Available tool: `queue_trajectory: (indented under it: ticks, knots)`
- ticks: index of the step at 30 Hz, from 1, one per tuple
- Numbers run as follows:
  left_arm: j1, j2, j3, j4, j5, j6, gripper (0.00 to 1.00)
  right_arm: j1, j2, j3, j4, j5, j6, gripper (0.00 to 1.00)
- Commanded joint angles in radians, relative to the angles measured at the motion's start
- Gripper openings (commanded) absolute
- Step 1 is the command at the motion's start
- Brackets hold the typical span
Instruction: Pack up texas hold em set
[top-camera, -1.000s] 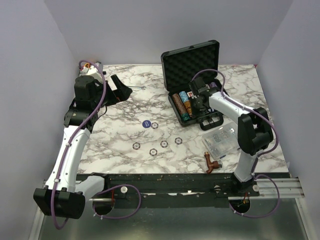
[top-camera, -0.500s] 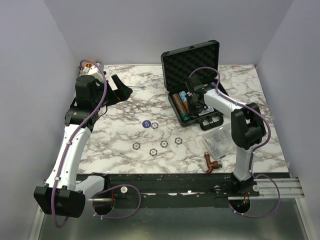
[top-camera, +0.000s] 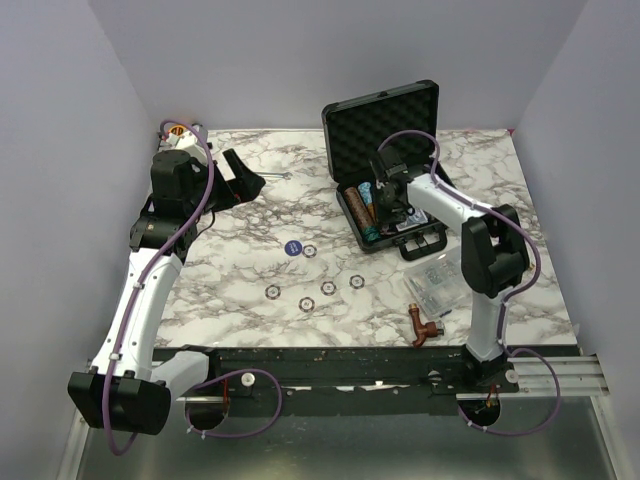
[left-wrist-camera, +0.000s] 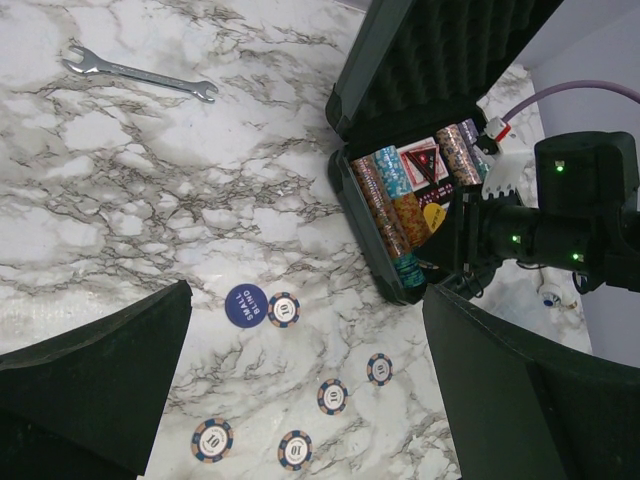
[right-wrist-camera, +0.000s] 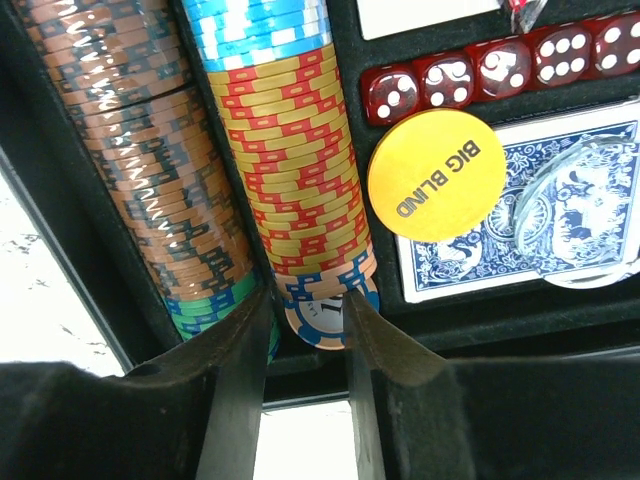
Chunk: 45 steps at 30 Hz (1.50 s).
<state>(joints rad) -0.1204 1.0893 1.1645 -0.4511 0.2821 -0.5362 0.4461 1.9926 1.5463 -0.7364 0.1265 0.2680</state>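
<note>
The open black briefcase (top-camera: 385, 125) stands at one o'clock on the marble table (top-camera: 230, 270), lid up. Your right gripper (right-wrist-camera: 307, 305) is down inside its tray, at the near end of the second chip row (right-wrist-camera: 290, 150). The jaws stand narrowly apart on either side of the end chip (right-wrist-camera: 325, 320). You cannot tell whether they pinch it or merely flank it.

The danger lies here. The end chip may not be fully seated, so a lift with any grip left could drag it back out. A fingertip could also rake the neighbouring brown row (right-wrist-camera: 150, 150) and spill it. A hasty retreat toward twelve o'clock could knock the raised lid.

Your left gripper (left-wrist-camera: 308, 300) hangs at ten o'clock, jaws spread wide, holding nothing. A clear compartment box (top-camera: 437, 283) lies at four o'clock, just beside the case and probably in the right arm's way to the unpacked pieces. A wrench (top-camera: 275, 177) rests at eleven and a brown pipe fitting (top-camera: 422, 325) at five. Five loose chips (top-camera: 328, 288) wait near the middle, toward six, with a blue disc (top-camera: 292, 246) beside them. None of these is packed yet.
</note>
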Motion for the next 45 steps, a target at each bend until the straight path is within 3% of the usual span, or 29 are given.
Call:
queue_trajectory:
  ticks: [1, 7, 17, 22, 29, 33, 37, 45]
  knots:
    - [-0.007, 0.002, 0.01, 0.013, 0.021, 0.002, 0.99, 0.013, -0.094, 0.001, 0.045, 0.037, -0.008, 0.39]
    - [-0.008, 0.0, 0.007, 0.016, 0.022, 0.001, 0.98, 0.083, -0.176, -0.032, 0.013, 0.068, -0.022, 0.5]
    - [-0.009, -0.01, 0.001, 0.023, 0.026, -0.002, 0.98, 0.105, -0.284, -0.181, 0.062, -0.052, 0.02, 0.59]
    - [-0.01, -0.004, -0.004, 0.03, 0.04, -0.008, 0.99, 0.27, -0.313, -0.274, 0.155, -0.162, 0.03, 0.71]
    - [-0.016, 0.019, -0.009, 0.039, 0.056, -0.013, 0.99, 0.449, -0.255, -0.337, 0.233, -0.15, 0.086, 0.73]
    - [-0.024, 0.036, -0.008, 0.034, 0.05, -0.009, 0.98, 0.488, -0.199, -0.322, 0.17, -0.06, 0.098, 0.73]
    - [-0.024, 0.043, -0.004, 0.029, 0.049, -0.006, 0.98, 0.489, -0.168, -0.306, 0.138, -0.103, 0.076, 0.73]
    - [-0.024, -0.004, 0.014, -0.012, -0.064, 0.027, 0.99, 0.595, 0.024, -0.045, 0.123, -0.12, 0.221, 0.73]
